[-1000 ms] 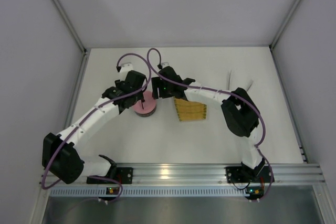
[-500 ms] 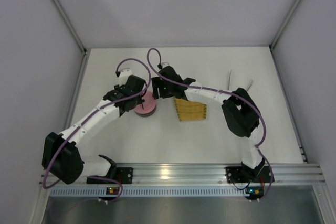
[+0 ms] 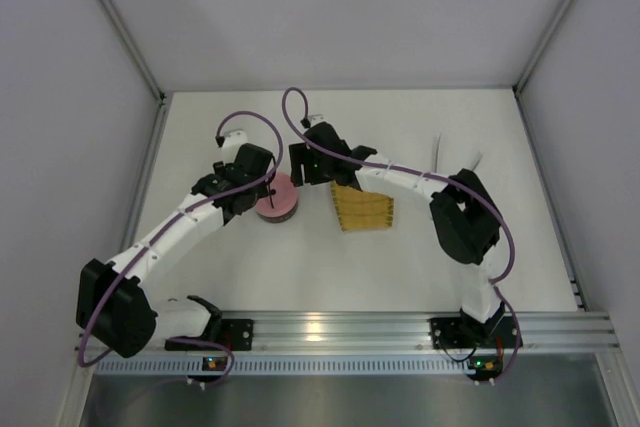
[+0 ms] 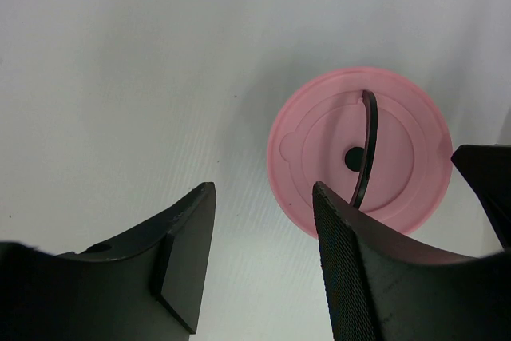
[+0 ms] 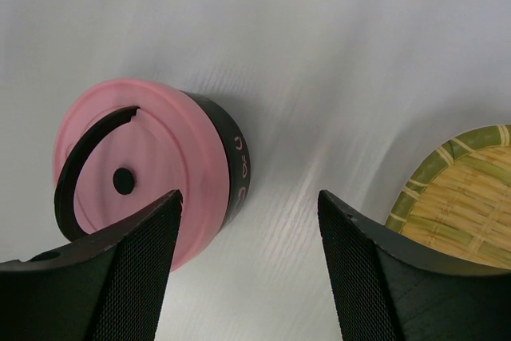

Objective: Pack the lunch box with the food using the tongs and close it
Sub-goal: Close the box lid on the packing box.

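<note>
The lunch box (image 3: pixel 277 199) stands on the table with its pink lid (image 4: pixel 319 149) seated on it, black curved handle mark on top. Its dark side wall (image 5: pixel 233 161) shows in the right wrist view under the lid (image 5: pixel 160 141). My left gripper (image 4: pixel 263 189) is open just left of the box, above bare table; from above it (image 3: pixel 252 185) sits at the box's left rim. My right gripper (image 5: pixel 249 196) is open over the table between box and tray, nothing between its fingers. The pale tongs (image 3: pixel 439 147) lie far right, partly under the right arm. The food is hidden.
A yellow woven tray (image 3: pixel 363 210) lies right of the box; its green rim (image 5: pixel 447 157) shows in the right wrist view. White enclosure walls surround the table. An aluminium rail (image 3: pixel 330 329) runs along the near edge.
My left gripper has shifted only slightly, still at the left of the lid. The right gripper has hardly moved. The lid stays in place.
</note>
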Action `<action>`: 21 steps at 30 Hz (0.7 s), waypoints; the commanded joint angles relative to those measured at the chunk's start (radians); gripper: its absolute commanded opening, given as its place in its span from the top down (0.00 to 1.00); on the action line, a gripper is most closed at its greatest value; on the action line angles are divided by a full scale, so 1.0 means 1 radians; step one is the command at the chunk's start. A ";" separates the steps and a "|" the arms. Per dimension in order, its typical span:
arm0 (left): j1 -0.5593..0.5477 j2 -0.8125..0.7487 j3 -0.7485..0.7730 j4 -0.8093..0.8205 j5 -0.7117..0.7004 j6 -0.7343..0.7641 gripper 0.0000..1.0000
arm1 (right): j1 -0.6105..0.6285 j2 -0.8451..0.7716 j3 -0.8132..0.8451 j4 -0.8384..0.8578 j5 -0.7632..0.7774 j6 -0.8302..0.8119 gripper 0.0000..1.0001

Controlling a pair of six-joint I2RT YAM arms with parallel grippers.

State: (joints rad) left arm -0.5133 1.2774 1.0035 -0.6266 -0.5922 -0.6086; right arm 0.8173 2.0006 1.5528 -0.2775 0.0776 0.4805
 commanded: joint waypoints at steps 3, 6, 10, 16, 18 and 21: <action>0.002 -0.047 -0.005 0.064 0.023 0.001 0.42 | 0.020 -0.086 0.038 -0.009 0.007 -0.014 0.32; 0.004 -0.056 -0.014 0.099 0.057 0.015 0.42 | 0.020 -0.079 0.043 -0.008 0.004 -0.011 0.32; 0.004 -0.095 -0.071 0.197 0.178 0.055 0.43 | 0.020 -0.062 0.041 -0.003 -0.002 -0.006 0.32; 0.002 -0.052 -0.074 0.202 0.186 0.046 0.43 | 0.020 -0.046 0.035 0.004 -0.015 0.001 0.32; 0.004 -0.043 -0.086 0.214 0.186 0.041 0.42 | 0.020 -0.042 0.035 0.008 -0.016 0.003 0.32; 0.002 -0.021 -0.094 0.219 0.175 0.032 0.42 | 0.020 -0.030 0.033 0.008 -0.019 0.003 0.32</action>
State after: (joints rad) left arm -0.5125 1.2404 0.9249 -0.4644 -0.4183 -0.5735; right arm 0.8173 1.9732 1.5528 -0.2768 0.0681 0.4816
